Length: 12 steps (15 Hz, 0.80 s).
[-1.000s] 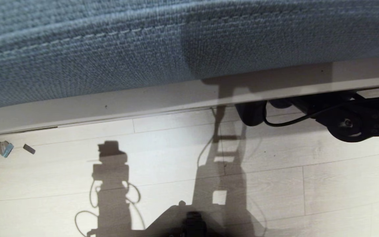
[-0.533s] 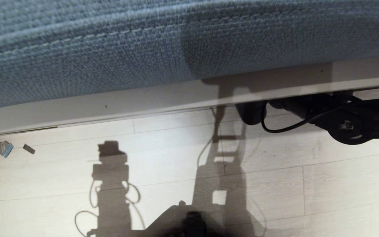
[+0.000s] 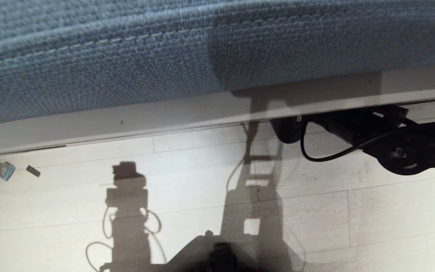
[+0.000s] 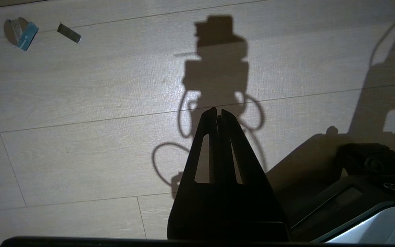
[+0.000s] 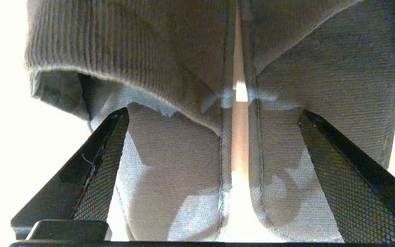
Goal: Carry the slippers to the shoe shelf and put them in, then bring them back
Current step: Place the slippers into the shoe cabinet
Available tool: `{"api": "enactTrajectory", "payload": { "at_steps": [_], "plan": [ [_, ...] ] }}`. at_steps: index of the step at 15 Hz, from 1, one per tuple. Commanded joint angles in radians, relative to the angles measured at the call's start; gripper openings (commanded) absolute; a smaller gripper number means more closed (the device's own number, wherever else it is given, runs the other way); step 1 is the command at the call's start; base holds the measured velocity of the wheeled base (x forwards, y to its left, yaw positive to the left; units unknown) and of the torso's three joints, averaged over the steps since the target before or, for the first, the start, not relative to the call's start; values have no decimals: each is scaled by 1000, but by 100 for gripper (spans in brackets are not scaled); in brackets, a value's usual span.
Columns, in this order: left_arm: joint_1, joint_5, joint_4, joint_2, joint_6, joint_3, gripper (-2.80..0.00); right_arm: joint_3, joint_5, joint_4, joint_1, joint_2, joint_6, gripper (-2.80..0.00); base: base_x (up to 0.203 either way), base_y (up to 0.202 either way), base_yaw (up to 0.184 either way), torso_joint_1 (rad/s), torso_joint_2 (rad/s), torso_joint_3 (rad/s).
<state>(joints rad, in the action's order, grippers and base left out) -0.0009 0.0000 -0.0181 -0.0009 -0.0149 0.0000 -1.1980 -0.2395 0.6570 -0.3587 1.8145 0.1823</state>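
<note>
The pair of grey ribbed fabric slippers (image 5: pixel 197 144) lies side by side between the right hand's (image 5: pixel 211 116) wide-spread fingers, ungripped.

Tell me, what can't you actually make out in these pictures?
- Right wrist view: the slippers lie between the fingers of the open right tool. Their front ends run off the picture's edge, and glare washes out whatever is around them.
- Head view: the pale board hides the tool and slippers. Only the right arm shows.
- Left wrist view: the floor scraps are too small to identify.
</note>
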Motion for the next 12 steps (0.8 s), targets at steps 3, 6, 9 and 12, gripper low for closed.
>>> {"api": "enactTrajectory", "payload": {
  "at_steps": [3,6,9,12],
  "plan": [
    [-1,0,0,-1,0,8,-280,36,1,4,0,-54,7,0,0,0,0,0,0,0],
    [-1,0,0,-1,1,8,-280,82,13,4,-1,-101,15,0,0,0,0,0,0,0],
    [-1,0,0,-1,1,8,-280,123,19,4,-22,-128,16,0,0,0,0,0,0,0],
    [0,-1,0,-1,3,8,-280,203,17,5,-55,-160,17,0,0,0,0,0,0,0]
  ]
}}
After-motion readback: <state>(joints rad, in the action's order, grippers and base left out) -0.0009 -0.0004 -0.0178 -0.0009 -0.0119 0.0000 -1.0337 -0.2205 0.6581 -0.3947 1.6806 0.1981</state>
